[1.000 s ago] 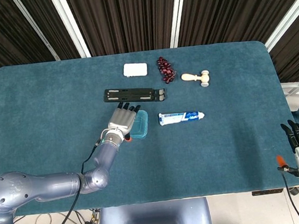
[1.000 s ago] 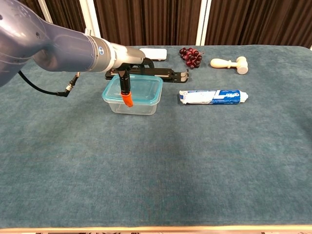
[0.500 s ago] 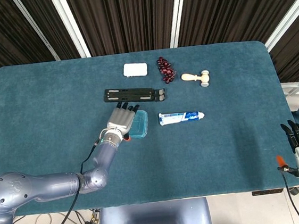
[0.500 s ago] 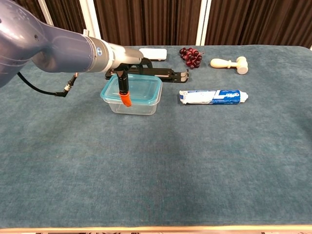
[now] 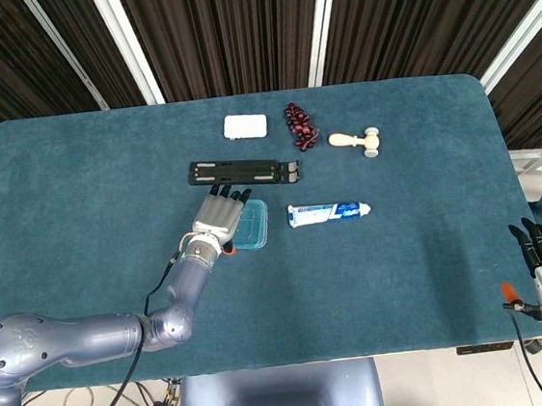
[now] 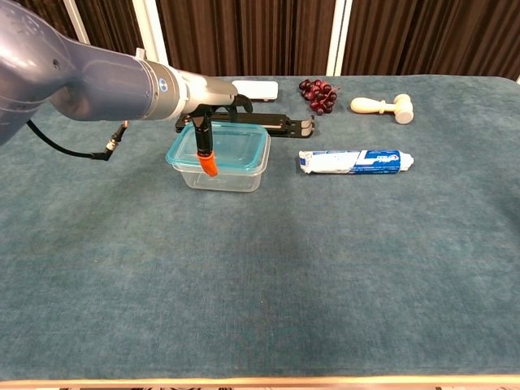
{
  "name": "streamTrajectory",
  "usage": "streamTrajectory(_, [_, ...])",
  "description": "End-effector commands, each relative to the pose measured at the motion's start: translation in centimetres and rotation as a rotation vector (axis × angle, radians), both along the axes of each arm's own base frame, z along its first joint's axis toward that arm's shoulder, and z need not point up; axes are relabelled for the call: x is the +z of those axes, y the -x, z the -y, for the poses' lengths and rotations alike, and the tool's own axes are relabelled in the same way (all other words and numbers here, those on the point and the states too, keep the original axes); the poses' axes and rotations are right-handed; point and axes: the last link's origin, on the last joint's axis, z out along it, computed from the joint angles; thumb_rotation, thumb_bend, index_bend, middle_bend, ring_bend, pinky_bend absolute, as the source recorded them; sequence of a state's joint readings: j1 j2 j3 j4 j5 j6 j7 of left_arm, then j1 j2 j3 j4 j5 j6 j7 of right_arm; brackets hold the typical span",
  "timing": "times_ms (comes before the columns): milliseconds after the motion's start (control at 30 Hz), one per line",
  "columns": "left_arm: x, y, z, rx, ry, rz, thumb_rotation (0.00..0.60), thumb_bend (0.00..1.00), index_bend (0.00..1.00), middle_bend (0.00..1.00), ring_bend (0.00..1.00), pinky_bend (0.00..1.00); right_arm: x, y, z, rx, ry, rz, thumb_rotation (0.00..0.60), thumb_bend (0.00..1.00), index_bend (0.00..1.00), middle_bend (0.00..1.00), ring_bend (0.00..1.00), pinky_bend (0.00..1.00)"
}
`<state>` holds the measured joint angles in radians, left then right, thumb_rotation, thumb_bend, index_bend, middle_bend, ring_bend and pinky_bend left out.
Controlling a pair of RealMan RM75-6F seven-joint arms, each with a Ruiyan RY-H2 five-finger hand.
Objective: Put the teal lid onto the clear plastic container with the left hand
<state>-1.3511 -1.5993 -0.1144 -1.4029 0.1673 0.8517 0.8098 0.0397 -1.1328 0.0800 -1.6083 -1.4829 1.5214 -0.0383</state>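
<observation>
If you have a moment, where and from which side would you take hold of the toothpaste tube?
I would grip the toothpaste tube around its middle, coming straight down from above. It lies flat on the table with its long axis running left to right, so fingers can close across its narrow width. The sides nearest the camera and to the right look open; the container sits apart to its left.

The head view looks steeply down on the whole blue carpeted table (image 5: 75, 185); the chest view looks low and nearer across the same table.
</observation>
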Motion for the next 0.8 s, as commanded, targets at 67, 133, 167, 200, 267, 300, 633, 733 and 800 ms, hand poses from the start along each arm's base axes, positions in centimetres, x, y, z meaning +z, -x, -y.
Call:
streamTrajectory(67, [-0.16,0.04,0.24,0.006,-0.007,-0.011,0.6,0.34,0.03,0.26,0.0,0.0,-0.01,-0.02,-0.01,0.002,-0.004,0.001,0.6,0.36,0.07,0.0,0.01,0.0])
streamTrajectory(133, [-0.21,-0.09,0.33,0.01,-0.013,-0.01,0.6,0.34,0.03,0.26,0.0,0.0,0.01,-0.01,-0.01,0.001,-0.004,0.001,0.6,0.36,0.07,0.0,0.01,0.0])
streamTrajectory(167, [-0.22,-0.16,0.35,0.011,-0.016,-0.01,0.6,0.34,0.03,0.26,0.0,0.0,0.02,0.0,-0.01,0.0,-0.004,0.001,0.6,0.36,0.07,0.0,0.01,0.0])
streamTrajectory(200, [-0.23,-0.23,0.37,0.011,-0.018,-0.01,0.6,0.34,0.03,0.26,0.0,0.0,0.02,0.0,-0.01,0.0,-0.004,0.002,0.6,0.36,0.07,0.0,0.01,0.0])
streamTrajectory(267, [-0.19,-0.46,0.39,0.015,-0.022,-0.006,0.6,0.34,0.03,0.26,0.0,0.0,0.01,-0.01,-0.01,0.0,-0.006,0.003,0.6,0.36,0.07,0.0,0.01,0.0])
streamTrajectory(300, [-0.16,-0.58,0.39,0.018,-0.024,-0.005,0.6,0.34,0.03,0.26,0.0,0.0,0.0,-0.02,-0.01,0.0,-0.007,0.003,0.6,0.36,0.07,0.0,0.01,0.0])
streamTrajectory(633, [-0.36,-0.75,0.42,0.042,-0.033,-0.027,0.6,0.34,0.03,0.26,0.0,0.0,-0.02,0.0,-0.02,-0.002,-0.01,0.004,0.6,0.36,0.07,0.0,0.01,0.0])
streamTrajectory(733, [-0.49,-0.77,0.3,0.045,-0.033,-0.027,0.6,0.34,0.03,0.26,0.0,0.0,0.01,-0.01,-0.02,-0.002,-0.008,0.003,0.6,0.36,0.07,0.0,0.01,0.0])
streamTrajectory(800, [-0.55,-0.85,0.27,0.045,-0.032,-0.024,0.6,0.34,0.03,0.26,0.0,0.0,0.0,0.01,-0.02,-0.003,-0.008,0.004,0.6,0.36,0.07,0.0,0.01,0.0])
